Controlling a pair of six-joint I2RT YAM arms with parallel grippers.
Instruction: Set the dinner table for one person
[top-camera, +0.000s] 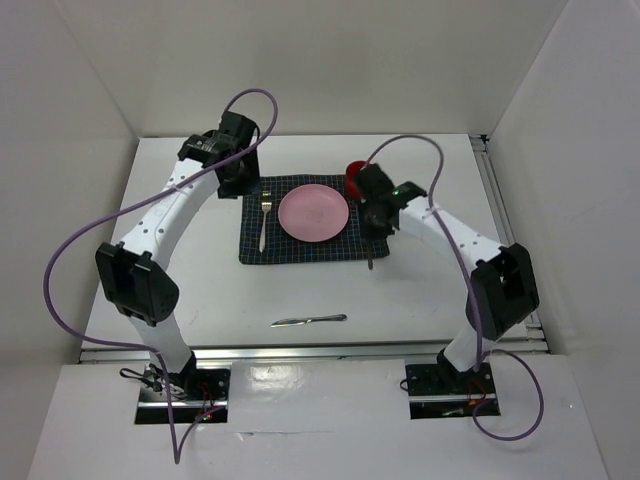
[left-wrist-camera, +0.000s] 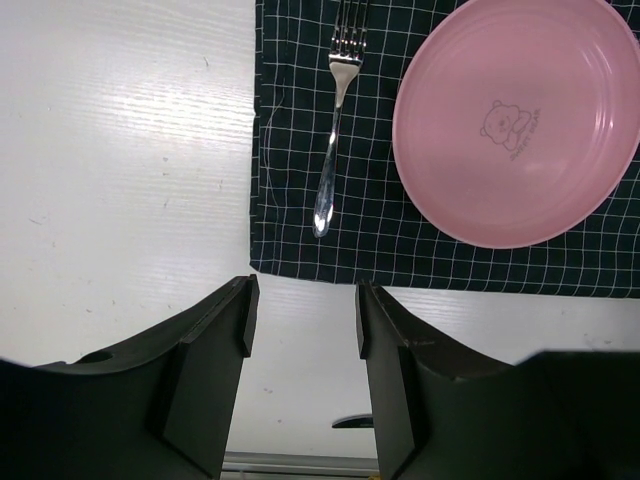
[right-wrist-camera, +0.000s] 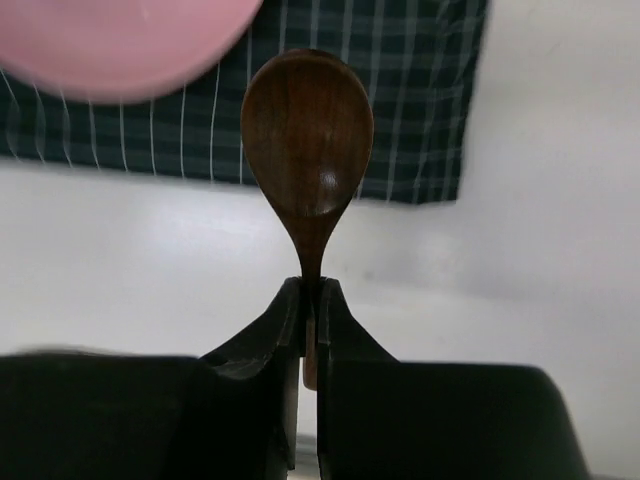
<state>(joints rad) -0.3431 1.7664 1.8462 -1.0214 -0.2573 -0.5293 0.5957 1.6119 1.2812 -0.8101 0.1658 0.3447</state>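
Both jaws over dinner table (top-camera: 420, 300) | right jaws pinch wooden spoon (right-wrist-camera: 307, 140) | left jaws wide

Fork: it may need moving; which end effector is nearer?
Left. The left end effector hangs off the mat's edge by the fork; the right end effector, gripping a spoon, is beyond the plate.

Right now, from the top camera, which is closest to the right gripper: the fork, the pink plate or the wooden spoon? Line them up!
1. wooden spoon: held in the right gripper.
2. pink plate: just left of it.
3. fork: past the plate, on the mat's left side.
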